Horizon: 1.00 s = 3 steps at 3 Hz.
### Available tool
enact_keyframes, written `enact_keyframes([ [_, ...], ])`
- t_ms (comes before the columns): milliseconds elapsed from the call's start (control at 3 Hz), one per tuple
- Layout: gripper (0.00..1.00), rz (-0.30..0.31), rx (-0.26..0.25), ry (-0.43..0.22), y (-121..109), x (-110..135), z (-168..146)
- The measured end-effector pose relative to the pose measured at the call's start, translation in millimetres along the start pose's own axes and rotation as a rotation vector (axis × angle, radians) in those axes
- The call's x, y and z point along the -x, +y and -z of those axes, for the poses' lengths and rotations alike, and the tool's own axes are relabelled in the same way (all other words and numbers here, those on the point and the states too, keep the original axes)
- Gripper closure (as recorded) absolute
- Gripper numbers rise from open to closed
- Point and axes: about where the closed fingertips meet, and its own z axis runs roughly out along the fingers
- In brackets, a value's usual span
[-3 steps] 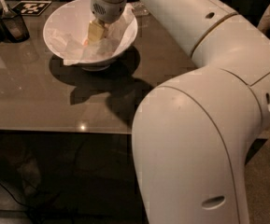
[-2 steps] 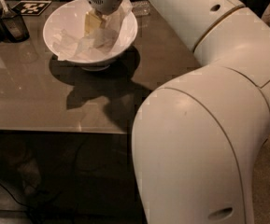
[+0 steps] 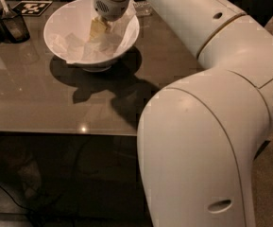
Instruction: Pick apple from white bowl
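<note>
So, pincer (image 3: 97, 30) is down inside bowl (image 3: 60, 20) nr far-left corner of surface (image 3: 32, 103); grip state: can't tell.

We log the gripper (image 3: 98, 29) inside the white bowl (image 3: 59, 17), above or on the crumpled paper (image 3: 72, 45); which, we cannot tell. The bowl stands on a glossy table (image 3: 32, 100), with a dark cup (image 3: 14, 26) nearby.

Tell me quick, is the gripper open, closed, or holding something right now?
Gripper: inside the white bowl, over the crumpled paper; whether it is open, closed or holding anything cannot be told.
</note>
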Motion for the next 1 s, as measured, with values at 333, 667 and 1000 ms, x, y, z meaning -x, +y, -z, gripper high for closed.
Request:
enact_keyframes([
  [333, 1.00, -0.001, -0.003, 0.012, -4.5, -2.3, -10.7],
  [667, 1.00, -0.001, -0.003, 0.014, -5.1, -2.6, -12.1],
  [1000, 0.84, -0.001, -0.003, 0.014, -5.1, -2.6, -12.1],
])
